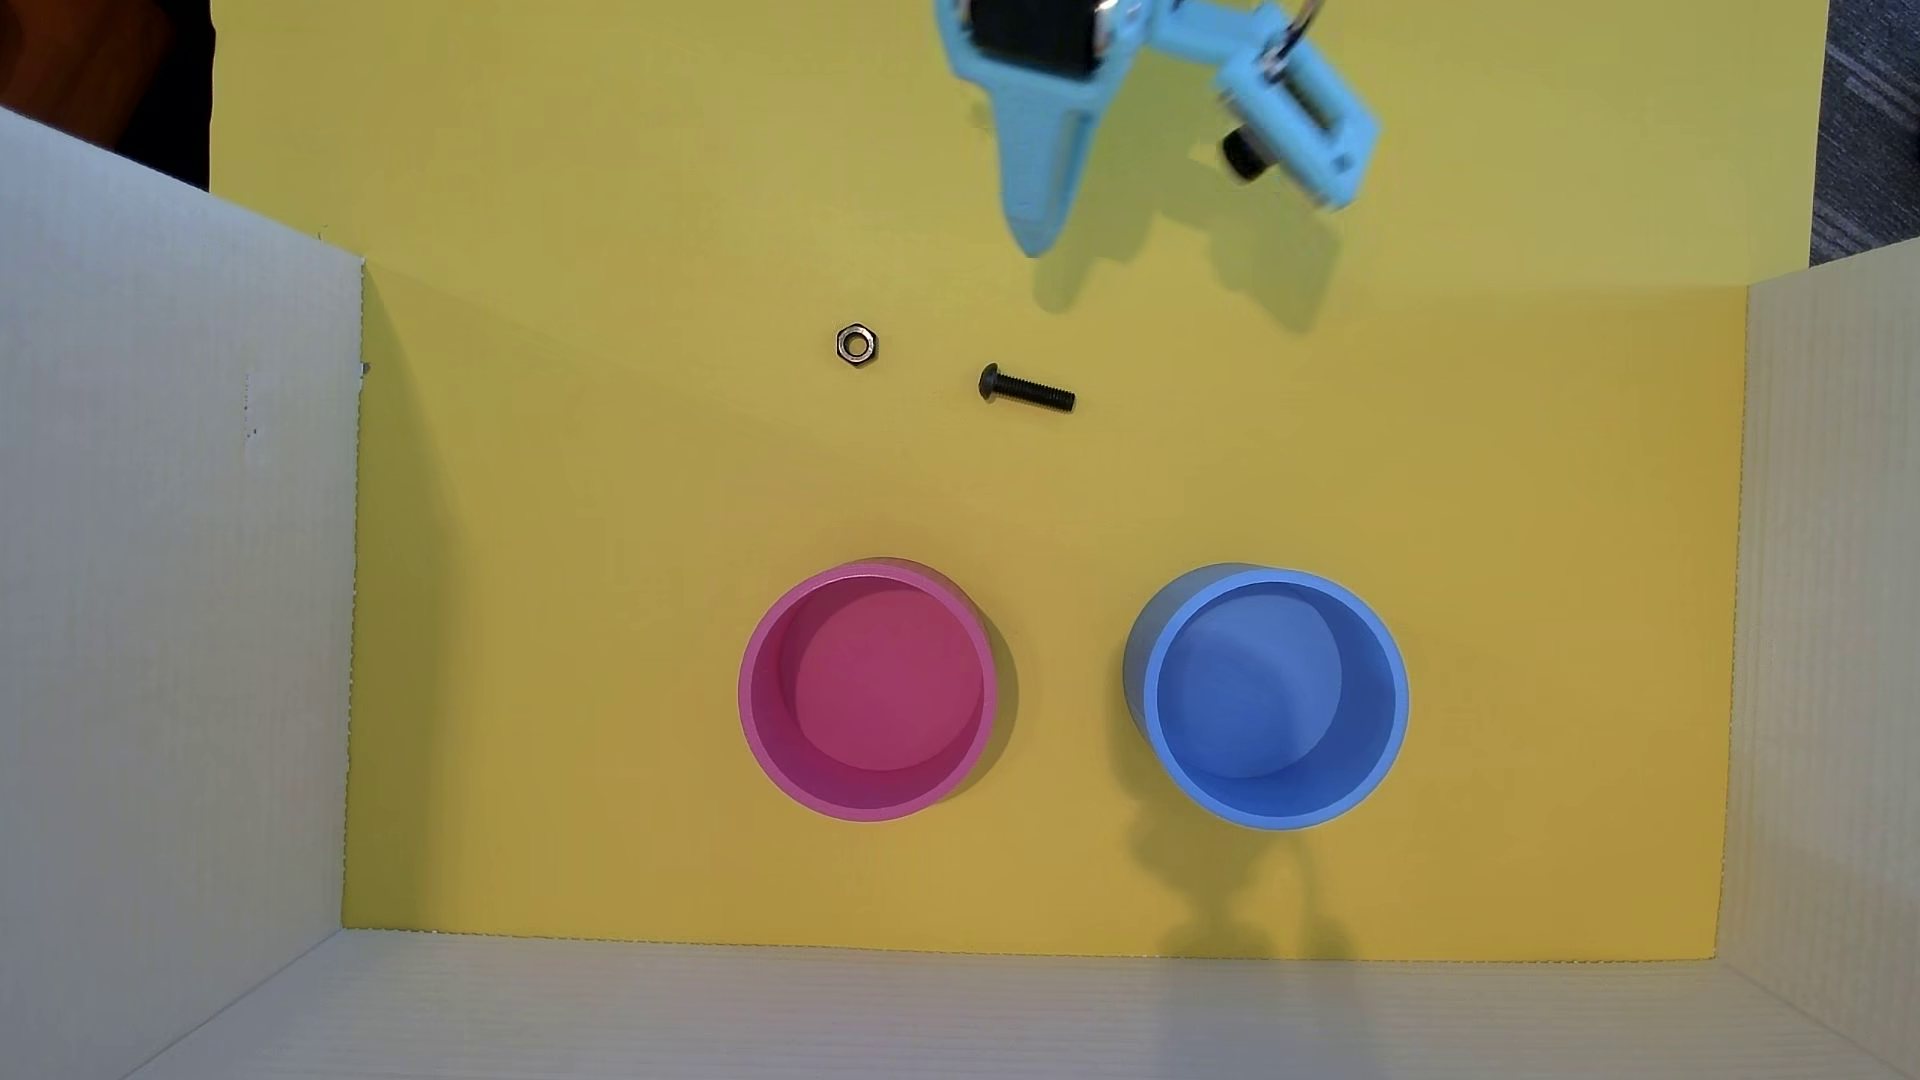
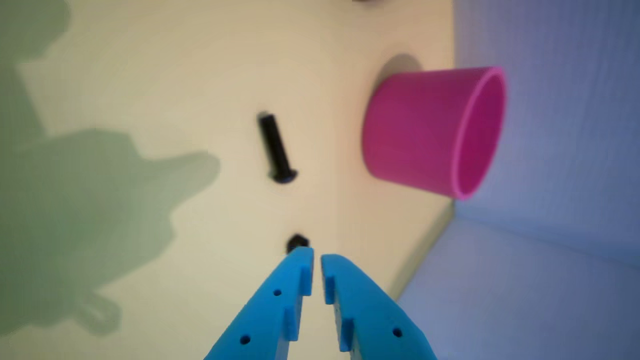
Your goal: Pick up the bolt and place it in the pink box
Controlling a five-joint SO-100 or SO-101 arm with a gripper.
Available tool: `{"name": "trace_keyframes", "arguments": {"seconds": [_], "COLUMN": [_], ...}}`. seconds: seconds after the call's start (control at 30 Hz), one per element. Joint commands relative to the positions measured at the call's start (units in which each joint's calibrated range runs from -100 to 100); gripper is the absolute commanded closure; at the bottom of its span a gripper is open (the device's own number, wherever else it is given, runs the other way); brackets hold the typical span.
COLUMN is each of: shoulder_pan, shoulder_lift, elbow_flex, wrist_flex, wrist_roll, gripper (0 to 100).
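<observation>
Gripper hanging empty above the bolt, its fingers nearly pressed together.

From the overhead view I am seeing the light-blue gripper (image 1: 1034, 244) reaching in from the top edge, well apart from the bolt (image 1: 1025, 388), which is lying flat on the yellow mat (image 1: 582, 540) with its head pointing left; the silver nut (image 1: 856, 344) is sitting near it on the left, and the pink box (image 1: 868, 691) and blue container (image 1: 1276, 696) are standing upright side by side lower down, both empty. From the wrist view I am looking past the gripper (image 2: 316, 262), its two fingers almost touching with only a slim gap and nothing between them; the bolt (image 2: 276, 148) is lying beyond the tips, the pink box (image 2: 434, 131) off to its right, and the nut (image 2: 297, 243) is peeking out just by the left fingertip.
</observation>
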Motion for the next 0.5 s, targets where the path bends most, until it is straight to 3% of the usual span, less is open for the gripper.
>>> {"name": "trace_keyframes", "arguments": {"seconds": [0.0,0.47], "shoulder_pan": [-0.38,-0.46], "shoulder_lift": [4.36,45.61], "elbow_flex": [-6.11,-46.45], "wrist_flex": [0.1,10.31], "wrist_roll": [0.27,-0.15], "gripper": [98,98]}}
